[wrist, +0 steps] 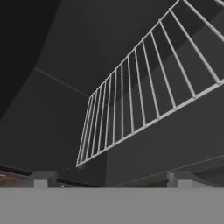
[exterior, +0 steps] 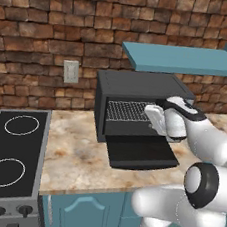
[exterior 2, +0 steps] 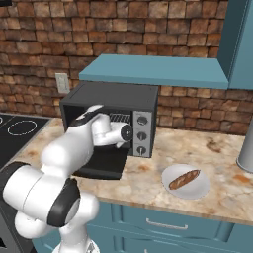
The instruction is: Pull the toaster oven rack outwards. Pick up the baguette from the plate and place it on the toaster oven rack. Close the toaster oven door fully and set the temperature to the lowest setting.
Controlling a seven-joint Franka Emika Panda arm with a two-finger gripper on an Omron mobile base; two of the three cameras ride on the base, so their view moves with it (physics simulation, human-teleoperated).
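The dark grey toaster oven (exterior: 139,81) (exterior 2: 113,94) stands on the counter with its door (exterior: 140,154) (exterior 2: 101,165) dropped flat open. The wire rack (exterior: 126,110) (exterior 2: 118,117) (wrist: 144,96) lies inside the cavity. My gripper (exterior: 154,116) (exterior 2: 121,133) (wrist: 111,179) hovers at the oven's mouth above the door, pointing in toward the rack's front bar. It is open, its fingertips (wrist: 41,178) wide apart with nothing between them. The reddish-brown baguette (exterior 2: 184,179) lies on the white plate (exterior 2: 197,190), right of the oven. Three knobs (exterior 2: 142,136) run down the oven's side panel.
A black stovetop (exterior: 10,148) (exterior 2: 20,128) lies to the left. A blue shelf (exterior: 187,59) (exterior 2: 153,71) hangs just above the oven. A wall outlet (exterior: 71,71) sits on the brick wall. A grey metal cylinder (exterior 2: 246,148) stands at the far right.
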